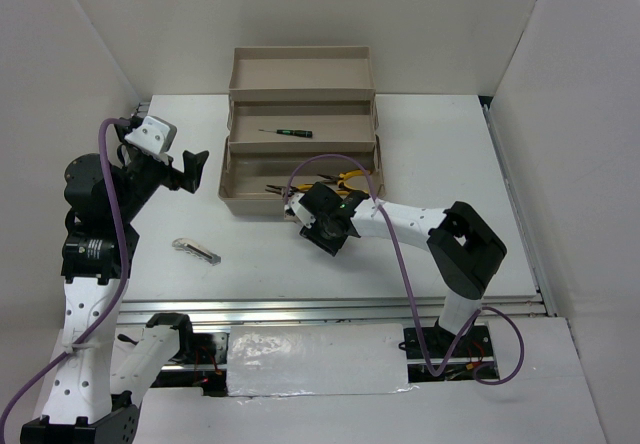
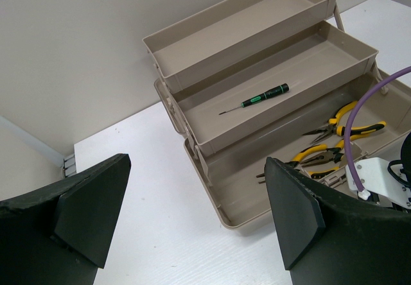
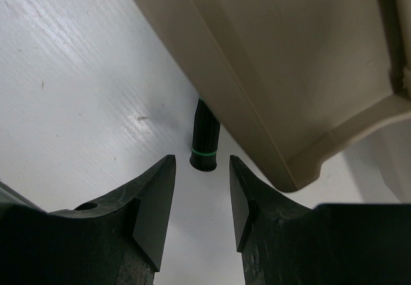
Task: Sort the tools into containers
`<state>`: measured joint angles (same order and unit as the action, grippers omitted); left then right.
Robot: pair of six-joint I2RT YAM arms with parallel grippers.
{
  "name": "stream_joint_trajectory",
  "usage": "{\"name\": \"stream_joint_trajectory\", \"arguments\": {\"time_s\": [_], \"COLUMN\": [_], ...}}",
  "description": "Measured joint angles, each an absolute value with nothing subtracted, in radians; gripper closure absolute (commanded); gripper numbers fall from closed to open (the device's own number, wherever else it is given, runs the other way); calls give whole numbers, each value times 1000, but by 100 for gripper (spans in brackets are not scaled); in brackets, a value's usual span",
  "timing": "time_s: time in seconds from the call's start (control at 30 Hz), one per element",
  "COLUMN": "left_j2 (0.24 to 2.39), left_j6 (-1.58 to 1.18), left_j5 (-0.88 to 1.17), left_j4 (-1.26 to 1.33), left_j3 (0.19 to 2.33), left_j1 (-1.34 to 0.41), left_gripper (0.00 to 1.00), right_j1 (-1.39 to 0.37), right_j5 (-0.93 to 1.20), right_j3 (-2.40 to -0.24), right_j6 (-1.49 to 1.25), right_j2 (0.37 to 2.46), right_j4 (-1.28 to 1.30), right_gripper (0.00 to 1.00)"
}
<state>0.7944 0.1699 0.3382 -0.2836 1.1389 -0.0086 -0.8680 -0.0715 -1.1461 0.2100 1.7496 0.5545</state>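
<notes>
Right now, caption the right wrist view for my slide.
Right end effector, jaws apart, lined up on a dark green-ringed screwdriver lying on the white table beside the beige toolbox.

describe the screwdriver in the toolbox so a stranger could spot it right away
Find the beige stepped toolbox and look at its middle tier. A thin dark screwdriver with a green-marked handle lies there alone, unlike the yellow-handled pliers down in the bottom tier.
</notes>
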Motion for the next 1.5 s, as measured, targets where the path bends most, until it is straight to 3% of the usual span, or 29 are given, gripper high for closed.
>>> {"name": "stream_joint_trajectory", "arguments": {"time_s": [0.57, 0.67, 0.77, 0.93, 1.13, 1.5], "left_j2": [817, 817, 817, 812, 789, 768], "left_j6": [152, 151, 152, 152, 149, 144], "left_j5": [339, 338, 338, 338, 339, 346], "left_j4": [-276, -276, -276, -275, -257, -260], "left_j3": [1175, 1175, 1175, 1174, 1157, 1119], "left_j1": [-9, -9, -9, -9, -9, -9], "left_gripper": [1, 1, 1, 1, 1, 1], "right_j1": [-846, -844, -844, -855, -917, -896], "right_j5": [-51, -60, -60, -44, -18, -43], "right_j3": [-1067, -1061, -1050, -945, -846, -997], "right_j6": [256, 260, 260, 269, 332, 591], "right_j2": [1761, 1761, 1749, 1645, 1325, 1077], "right_j4": [460, 448, 441, 458, 561, 710], "right_gripper": [69, 80, 100, 100, 100, 100]}}
